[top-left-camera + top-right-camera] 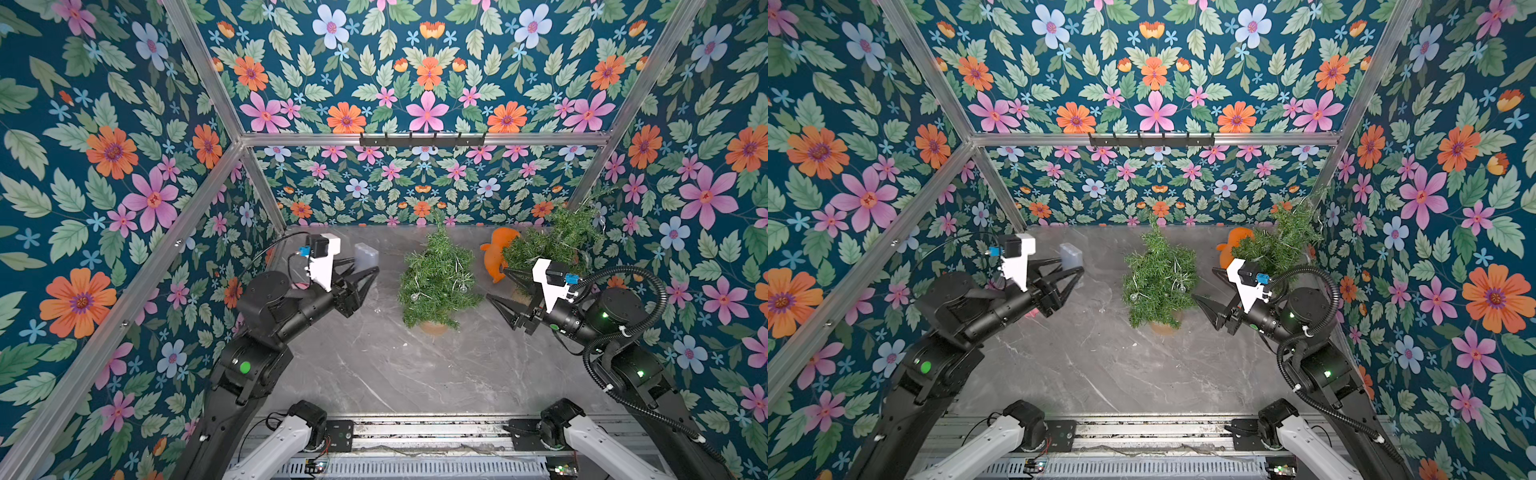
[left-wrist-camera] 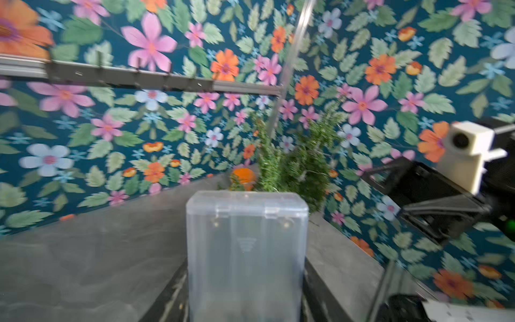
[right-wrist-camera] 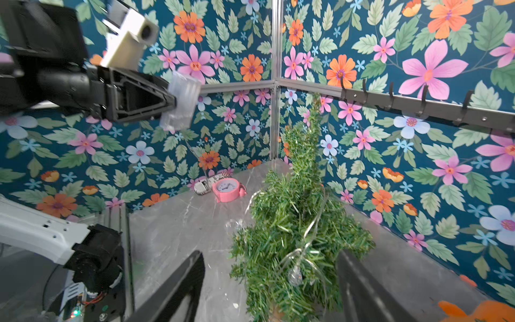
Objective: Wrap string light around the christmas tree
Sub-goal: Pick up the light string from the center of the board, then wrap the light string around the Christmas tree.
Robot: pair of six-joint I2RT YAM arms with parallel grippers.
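Step in hand: wrapping, part done. The left claw (image 1: 368, 266) pinches the clear box (image 1: 366, 254) aloft, left of the tree (image 1: 436, 282), which stands mid-worktop (image 1: 374, 374) toward the far edge. The string light (image 3: 294, 276) loops its branches. The right claw (image 1: 496, 283) is spread and empty beside it. The next move likely calls for circling the box round the tree.
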